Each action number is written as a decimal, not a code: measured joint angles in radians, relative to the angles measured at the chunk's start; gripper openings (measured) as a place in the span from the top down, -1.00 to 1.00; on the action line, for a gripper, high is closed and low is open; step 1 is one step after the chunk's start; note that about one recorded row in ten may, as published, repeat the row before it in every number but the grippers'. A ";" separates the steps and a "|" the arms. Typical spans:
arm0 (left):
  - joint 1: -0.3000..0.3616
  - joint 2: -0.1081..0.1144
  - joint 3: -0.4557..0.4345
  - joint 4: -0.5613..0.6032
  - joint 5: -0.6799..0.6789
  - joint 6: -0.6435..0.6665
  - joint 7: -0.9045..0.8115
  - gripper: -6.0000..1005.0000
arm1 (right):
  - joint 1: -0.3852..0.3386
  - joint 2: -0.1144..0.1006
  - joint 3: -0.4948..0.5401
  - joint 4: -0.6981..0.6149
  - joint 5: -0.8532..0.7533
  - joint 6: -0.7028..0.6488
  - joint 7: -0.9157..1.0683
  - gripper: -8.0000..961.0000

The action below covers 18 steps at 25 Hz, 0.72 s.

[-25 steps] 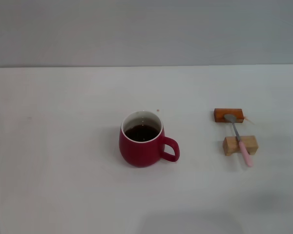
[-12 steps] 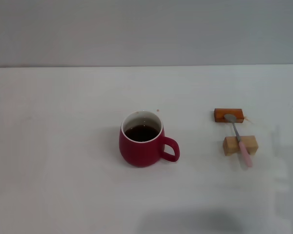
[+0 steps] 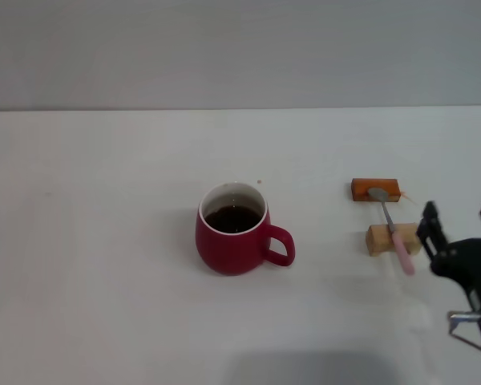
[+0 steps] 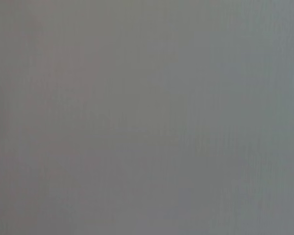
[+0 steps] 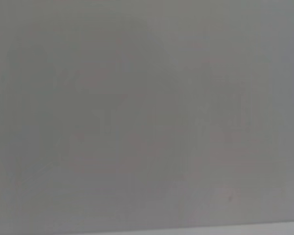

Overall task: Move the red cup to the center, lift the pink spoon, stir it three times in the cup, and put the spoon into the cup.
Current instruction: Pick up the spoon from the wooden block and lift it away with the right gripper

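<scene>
Red cup (image 3: pixel 235 231) is sitting mid-table, holding dark liquid. Pink spoon (image 3: pixel 394 231) is lying across two wooden blocks (image 3: pixel 394 238). Right gripper (image 3: pixel 458 227), fingers spread and empty, is hovering just beside the handle; a careless approach risks knocking the spoon off its supports.

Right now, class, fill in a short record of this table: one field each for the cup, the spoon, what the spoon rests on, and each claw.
cup: red cup upright mid-table, dark liquid inside, handle toward the robot's right
spoon: pink spoon lying flat, right of the cup
spoon support: bowl on the orange-brown block, stem across the tan block
right claw: right claw open, beside the spoon's pink handle, holding nothing
left claw: not in view
</scene>
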<state>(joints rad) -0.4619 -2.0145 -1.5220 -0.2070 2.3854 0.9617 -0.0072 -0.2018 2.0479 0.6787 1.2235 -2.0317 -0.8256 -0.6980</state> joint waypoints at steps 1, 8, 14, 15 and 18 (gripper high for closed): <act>0.000 0.000 0.000 0.000 0.000 0.000 0.006 -0.65 | 0.003 -0.002 -0.009 -0.005 0.000 0.001 0.000 -0.53; -0.001 0.000 -0.002 0.000 0.000 0.000 0.012 -0.65 | 0.019 0.000 -0.031 -0.041 0.001 0.012 0.005 -0.53; 0.000 0.001 -0.003 0.000 0.000 0.000 0.012 -0.65 | 0.044 0.004 -0.030 -0.077 0.024 0.032 0.009 -0.53; 0.000 0.000 -0.003 0.000 0.000 0.002 0.012 -0.65 | 0.048 0.004 -0.031 -0.085 0.028 0.033 0.009 -0.53; 0.002 0.000 -0.003 0.000 0.000 0.005 0.012 -0.65 | 0.061 0.007 -0.032 -0.108 0.031 0.043 0.010 -0.53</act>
<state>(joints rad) -0.4598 -2.0140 -1.5247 -0.2071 2.3853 0.9670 0.0046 -0.1405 2.0552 0.6468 1.1153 -2.0007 -0.7823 -0.6881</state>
